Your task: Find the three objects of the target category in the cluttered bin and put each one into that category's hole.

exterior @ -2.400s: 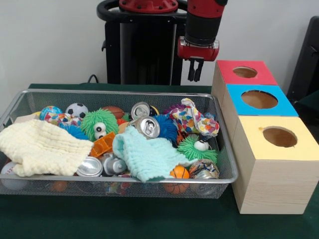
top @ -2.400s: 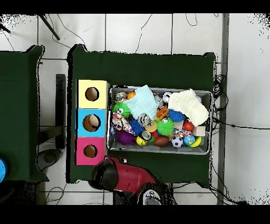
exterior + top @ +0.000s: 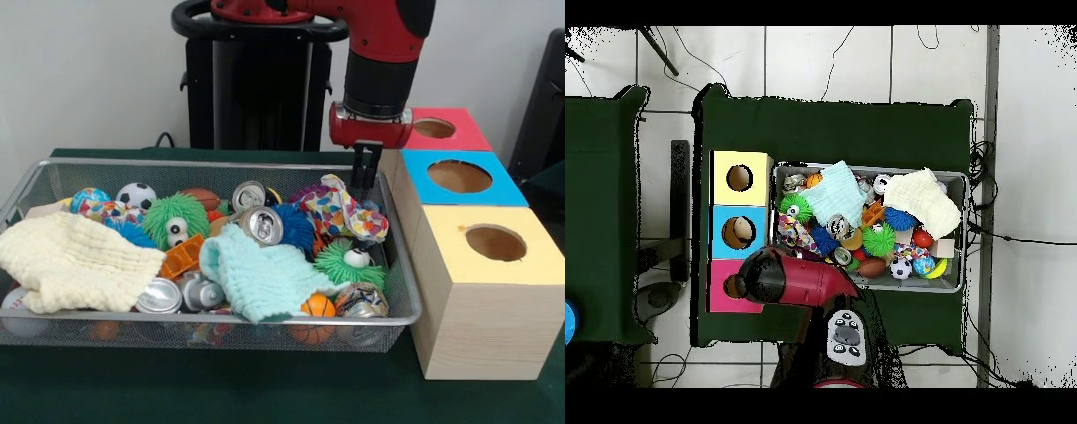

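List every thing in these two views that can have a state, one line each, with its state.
hand: above the bin's far right corner, holding nothing; open or shut unclear
bin: full of clutter
can: on the teal cloth, top showing
teal cloth: crumpled
cream cloth: spread over toys
yellow box: hole uncovered

Light was even and fairly bright across the front view, seemingly from overhead, with no hard shadows. A soft shadow lay under the bin (image 3: 399, 291) on the dark green table (image 3: 265, 389), and the near faces of the boxes (image 3: 481, 309) were a little dimmer than their tops. The cans (image 3: 261, 224) gave small bright glints. Focus was mildly soft throughout. In the overhead view the pale floor tiles (image 3: 865, 60) looked washed out, while the table stayed very dark with little detail.
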Action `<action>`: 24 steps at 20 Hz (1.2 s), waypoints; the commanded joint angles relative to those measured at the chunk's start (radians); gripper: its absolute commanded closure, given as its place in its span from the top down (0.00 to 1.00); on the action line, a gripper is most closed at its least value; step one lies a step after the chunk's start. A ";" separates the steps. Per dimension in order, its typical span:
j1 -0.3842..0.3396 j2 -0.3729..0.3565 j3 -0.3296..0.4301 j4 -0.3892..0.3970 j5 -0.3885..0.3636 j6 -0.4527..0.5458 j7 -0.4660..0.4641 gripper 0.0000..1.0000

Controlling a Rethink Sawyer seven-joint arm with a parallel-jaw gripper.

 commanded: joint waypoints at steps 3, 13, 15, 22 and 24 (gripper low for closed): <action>-0.007 0.000 0.044 -0.094 0.059 0.088 0.188 0.00; -0.063 0.010 0.069 -0.094 0.037 0.061 0.138 0.00; -0.072 0.011 0.073 -0.099 0.035 0.064 0.132 0.00; -0.086 0.015 0.066 -0.121 0.024 0.086 0.119 0.00; -0.084 0.013 0.061 -0.120 0.023 0.089 0.123 0.00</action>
